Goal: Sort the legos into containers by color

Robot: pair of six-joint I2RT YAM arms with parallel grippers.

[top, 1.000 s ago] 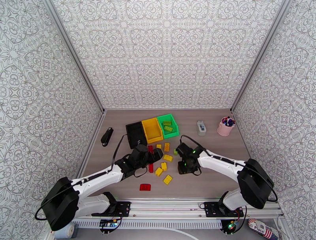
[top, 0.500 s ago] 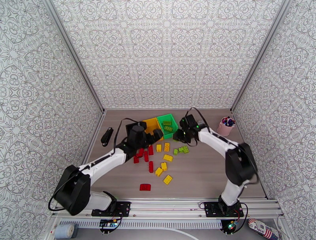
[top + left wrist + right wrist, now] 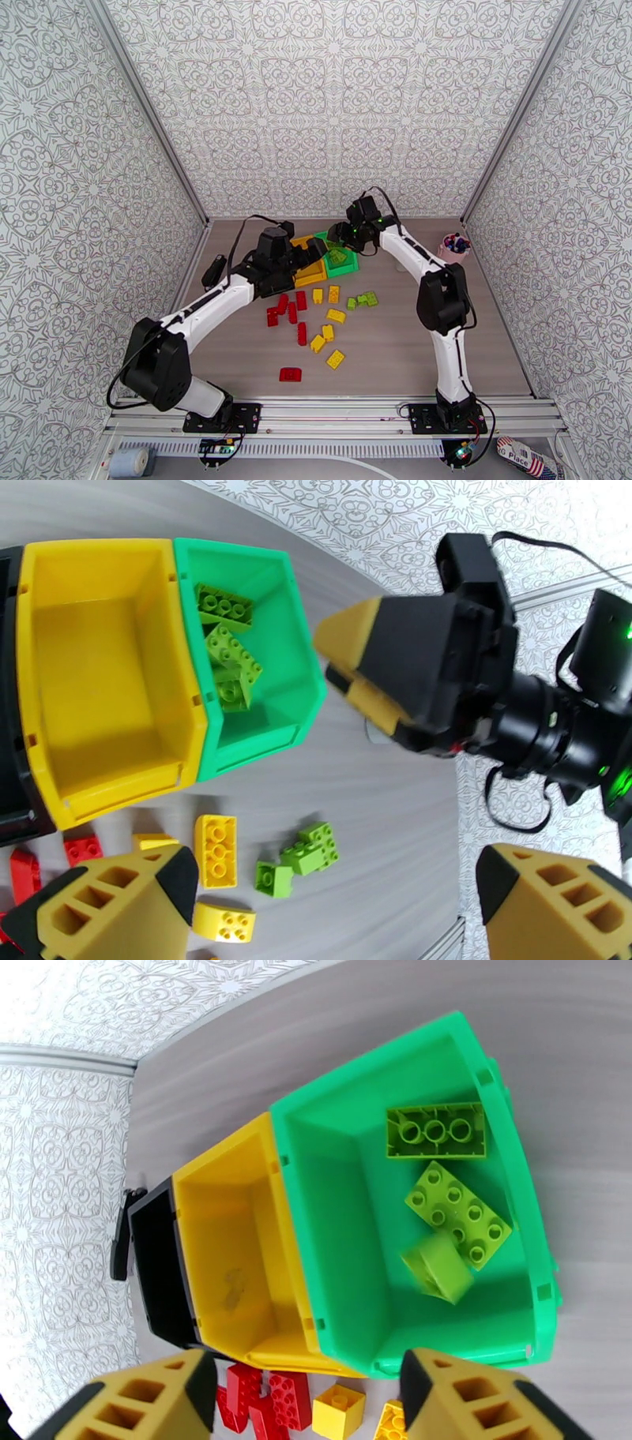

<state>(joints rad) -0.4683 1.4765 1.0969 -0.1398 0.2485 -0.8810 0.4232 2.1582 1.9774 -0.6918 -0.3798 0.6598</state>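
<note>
The containers stand in a row at the back: black bin [image 3: 162,1268], yellow bin [image 3: 229,1268] and green bin [image 3: 332,1220]. Three green legos [image 3: 454,1213] lie in the green bin, the smallest [image 3: 438,1269] blurred. My right gripper [image 3: 312,1402] hangs open and empty above the green bin [image 3: 346,262]; it also shows from the left wrist [image 3: 333,658]. My left gripper [image 3: 314,248] is open and empty over the yellow bin [image 3: 95,685]. Loose red [image 3: 286,308], yellow [image 3: 328,316] and green legos [image 3: 362,300] lie on the table in front of the bins.
A pink cup [image 3: 452,253] stands at the back right. A black object [image 3: 213,271] lies near the left wall. One red brick [image 3: 290,374] sits alone toward the near edge. Patterned walls close in the table on three sides.
My right gripper rose from the brick pile, swung to the green bin and opened; a small green brick now lies in that bin. My left gripper moved from the pile toward the bins.
</note>
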